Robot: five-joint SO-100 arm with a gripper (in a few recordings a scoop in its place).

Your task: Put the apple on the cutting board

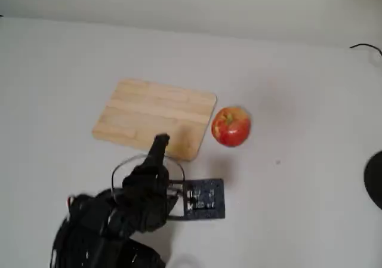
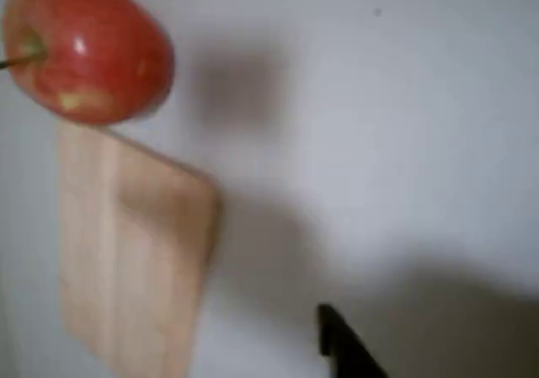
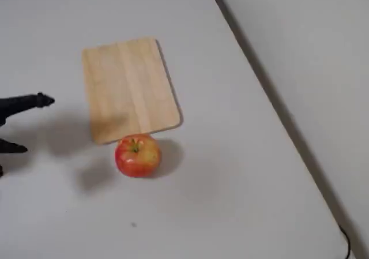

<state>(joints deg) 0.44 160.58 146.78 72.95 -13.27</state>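
The apple (image 1: pixel 231 126), red with yellow patches, rests on the white table just off the right short edge of the cutting board (image 1: pixel 152 117), close to or touching it. Both fixed views show the light-wood board lying flat and bare. My black gripper (image 1: pixel 160 141) hovers at the board's near edge, well left of the apple and apart from it, holding nothing. In another fixed view the apple (image 3: pixel 137 155) sits below the board (image 3: pixel 128 86), with my gripper (image 3: pixel 41 101) at the left. In the wrist view the apple (image 2: pixel 88 50) is top left, the board (image 2: pixel 130 252) below it, and one dark fingertip (image 2: pixel 341 344) at the bottom.
A dark wrist-camera mount (image 1: pixel 203 199) juts right from the arm (image 1: pixel 113 220). The table edge (image 3: pixel 271 103) runs diagonally along the right. A black cable (image 1: pixel 367 46) and a dark round object (image 1: pixel 376 178) lie at the right edge.
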